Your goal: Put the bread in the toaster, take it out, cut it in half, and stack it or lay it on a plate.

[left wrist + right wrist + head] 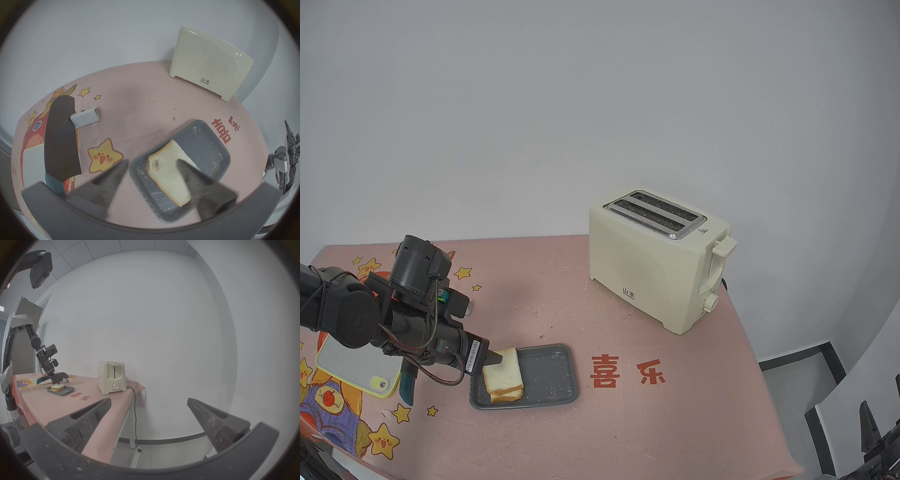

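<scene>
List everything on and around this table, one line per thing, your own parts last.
bread: one slice or a small stack, cannot tell; pale with a brown crust; on the tray's left end
tray: one, grey, front left of the table
toaster: one, cream, back right of the table
knife: one, dark blade and teal handle, left of the tray
cutting board: one, white with a yellow-green rim, table's left edge
small block: one, white, by the knife's blade
tablecloth: one, pink with stars and red characters
cord: one, black, hanging from the toaster
left tool: one, dark, open over the bread
right tool: one, dark, open, off the table's right side
</scene>
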Robot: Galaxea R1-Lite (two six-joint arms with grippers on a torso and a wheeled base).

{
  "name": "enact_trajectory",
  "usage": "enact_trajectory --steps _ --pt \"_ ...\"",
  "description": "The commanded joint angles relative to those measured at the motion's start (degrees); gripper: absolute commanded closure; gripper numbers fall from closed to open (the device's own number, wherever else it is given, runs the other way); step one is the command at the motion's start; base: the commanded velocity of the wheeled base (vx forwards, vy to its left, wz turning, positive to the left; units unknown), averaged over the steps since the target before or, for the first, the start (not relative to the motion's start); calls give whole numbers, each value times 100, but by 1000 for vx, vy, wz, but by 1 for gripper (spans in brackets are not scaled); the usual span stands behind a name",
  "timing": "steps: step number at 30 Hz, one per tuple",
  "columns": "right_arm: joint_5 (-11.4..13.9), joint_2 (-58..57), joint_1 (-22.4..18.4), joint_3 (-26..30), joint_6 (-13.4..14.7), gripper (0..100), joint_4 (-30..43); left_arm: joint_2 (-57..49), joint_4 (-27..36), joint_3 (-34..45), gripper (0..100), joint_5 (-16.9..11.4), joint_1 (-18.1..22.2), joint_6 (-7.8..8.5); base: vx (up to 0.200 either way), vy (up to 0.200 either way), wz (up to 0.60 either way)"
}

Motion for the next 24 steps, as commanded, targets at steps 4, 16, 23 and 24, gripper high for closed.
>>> enact_trajectory --steps 4,16,23,24 --pt "3 -22 0 88 -1 0 -1 -33 8 12 0 3 -3 7 0 0 0" --pt "3 -22 0 88 -1 0 -1 -463 8 38 0 11 -3 34 0 0 0" --pt "3 -22 0 88 -10 0 -1 -2581 -1232 917 0 178 5 7 0 0 0" --pt "3 -22 -9 88 -10 0 -1 -2836 -1487 1084 0 275 5 25 0 0 0"
